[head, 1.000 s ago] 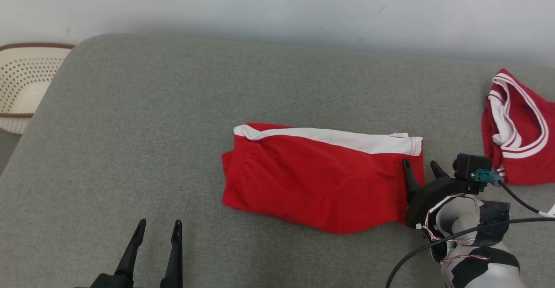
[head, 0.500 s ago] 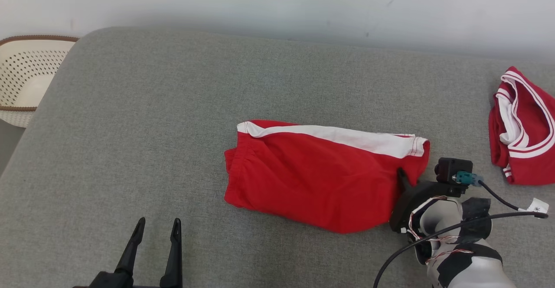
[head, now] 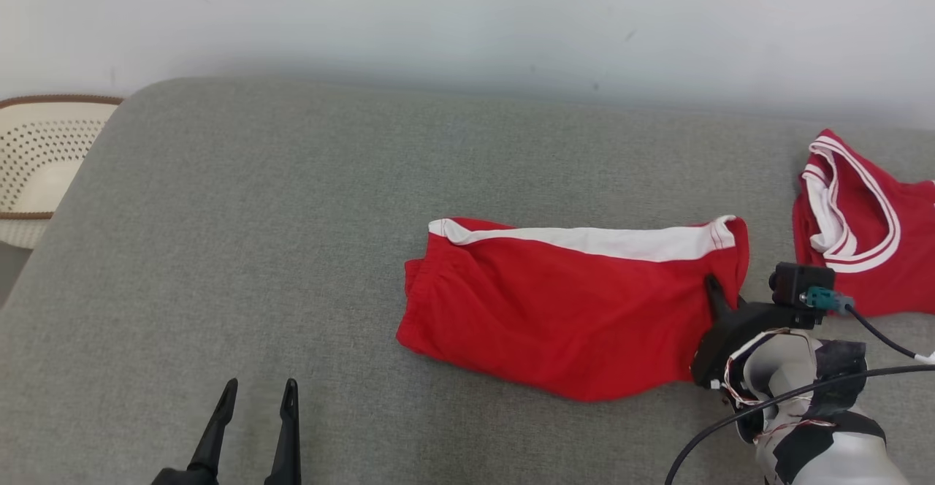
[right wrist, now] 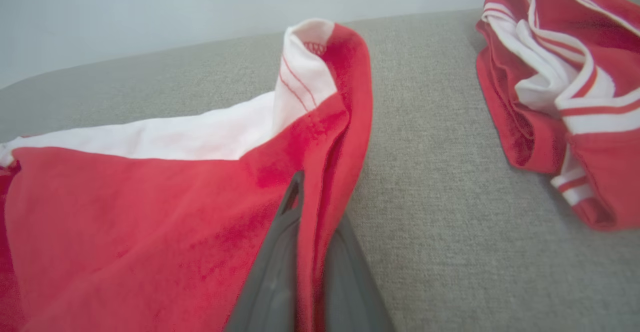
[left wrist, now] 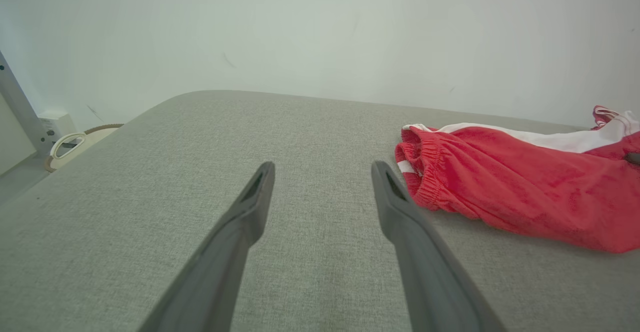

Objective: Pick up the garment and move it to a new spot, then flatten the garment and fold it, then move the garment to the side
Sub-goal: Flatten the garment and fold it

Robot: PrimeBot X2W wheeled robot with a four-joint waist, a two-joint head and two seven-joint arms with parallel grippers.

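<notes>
The garment (head: 555, 310) is a pair of red shorts with a white side stripe, folded and lying on the grey padded surface (head: 292, 215). My right gripper (head: 712, 284) is shut on the shorts' right hem, which rises in a pinched ridge between the fingers. The right wrist view shows the red cloth (right wrist: 125, 207) clamped between my right gripper (right wrist: 306, 184), with the hem standing up above it. My left gripper (head: 256, 390) stands open near the front left, empty and well left of the shorts. In the left wrist view the left gripper (left wrist: 322, 169) points past the elastic waistband (left wrist: 425, 172).
A second red garment with white trim (head: 862, 251) lies crumpled at the far right, close to my right wrist, also seen as the red garment (right wrist: 565, 72). A cream perforated basket (head: 36, 156) stands off the surface's left end. A pale wall runs behind.
My right gripper has closed on the shorts' right hem, which now stands bunched and raised. The shorts have slid slightly to the right. The camera shifted a little; the left gripper stays open.
</notes>
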